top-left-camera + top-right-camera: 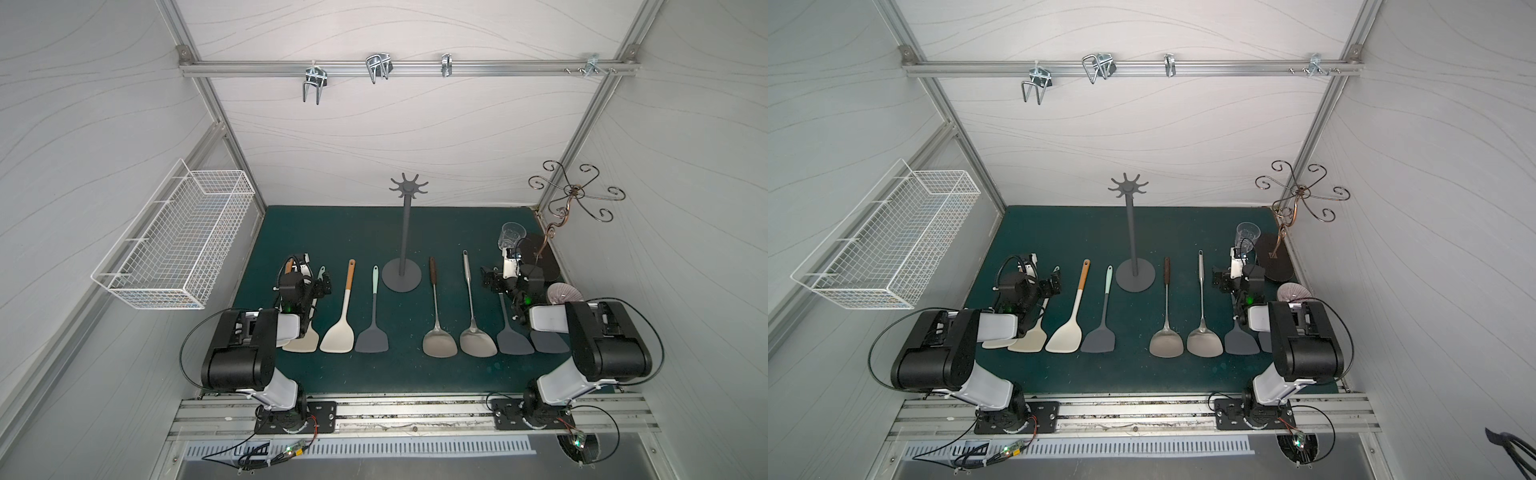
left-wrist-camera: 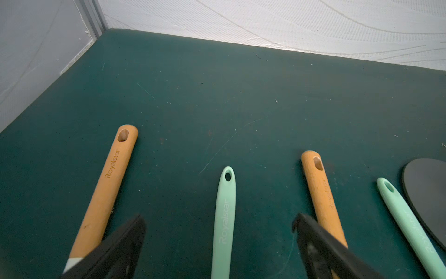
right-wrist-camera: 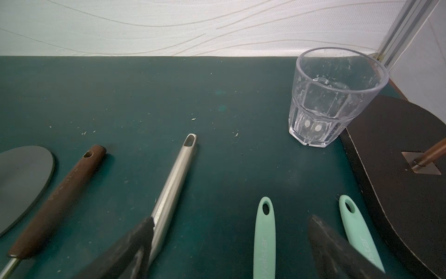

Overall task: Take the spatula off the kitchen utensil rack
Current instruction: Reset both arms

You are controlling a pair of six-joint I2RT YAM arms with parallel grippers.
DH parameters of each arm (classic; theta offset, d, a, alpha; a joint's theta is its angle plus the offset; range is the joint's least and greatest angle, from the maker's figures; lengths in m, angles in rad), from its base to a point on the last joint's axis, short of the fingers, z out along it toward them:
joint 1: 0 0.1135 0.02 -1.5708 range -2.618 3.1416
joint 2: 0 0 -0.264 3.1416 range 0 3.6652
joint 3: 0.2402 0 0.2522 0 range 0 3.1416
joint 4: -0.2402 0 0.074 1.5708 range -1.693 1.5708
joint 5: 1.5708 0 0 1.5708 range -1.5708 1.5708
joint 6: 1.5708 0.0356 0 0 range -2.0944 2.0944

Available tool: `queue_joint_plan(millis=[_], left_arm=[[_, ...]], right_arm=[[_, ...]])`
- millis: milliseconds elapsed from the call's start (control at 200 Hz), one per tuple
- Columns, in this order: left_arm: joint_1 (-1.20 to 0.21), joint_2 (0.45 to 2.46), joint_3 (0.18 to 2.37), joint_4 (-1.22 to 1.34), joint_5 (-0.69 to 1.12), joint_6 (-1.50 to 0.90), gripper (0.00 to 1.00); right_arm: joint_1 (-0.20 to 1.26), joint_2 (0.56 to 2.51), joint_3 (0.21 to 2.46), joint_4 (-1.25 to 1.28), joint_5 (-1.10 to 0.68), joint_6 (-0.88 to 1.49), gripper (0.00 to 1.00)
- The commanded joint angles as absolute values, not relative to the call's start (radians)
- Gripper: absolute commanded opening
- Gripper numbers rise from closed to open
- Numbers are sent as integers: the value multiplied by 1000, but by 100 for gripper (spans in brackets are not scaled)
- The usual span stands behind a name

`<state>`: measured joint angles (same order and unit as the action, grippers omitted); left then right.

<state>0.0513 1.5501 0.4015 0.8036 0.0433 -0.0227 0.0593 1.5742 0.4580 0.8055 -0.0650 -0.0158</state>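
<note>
Looks finished: kitchen utensil rack [image 1: 405,232] hooks bare, spatulas [image 1: 372,316] flat on the table [image 1: 399,374]. Spread wide and pinching nothing, left claw [image 2: 218,218] and right claw [image 3: 231,219] alike.

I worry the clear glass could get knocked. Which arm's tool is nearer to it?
Right. The right tool hovers just short of the glass; the left tool is across the mat, beyond the kitchen utensil rack.
</note>
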Motion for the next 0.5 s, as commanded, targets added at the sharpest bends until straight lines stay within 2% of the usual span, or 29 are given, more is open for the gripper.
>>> queue_joint_plan(millis=[0,495], left_arm=[[44,1548,417,836,28,-5,100],[43,1547,417,836,23,-6,100]], right_arm=[[60,1581,452,796,-74,-12,99],[61,1582,453,795,-74,-12,99]])
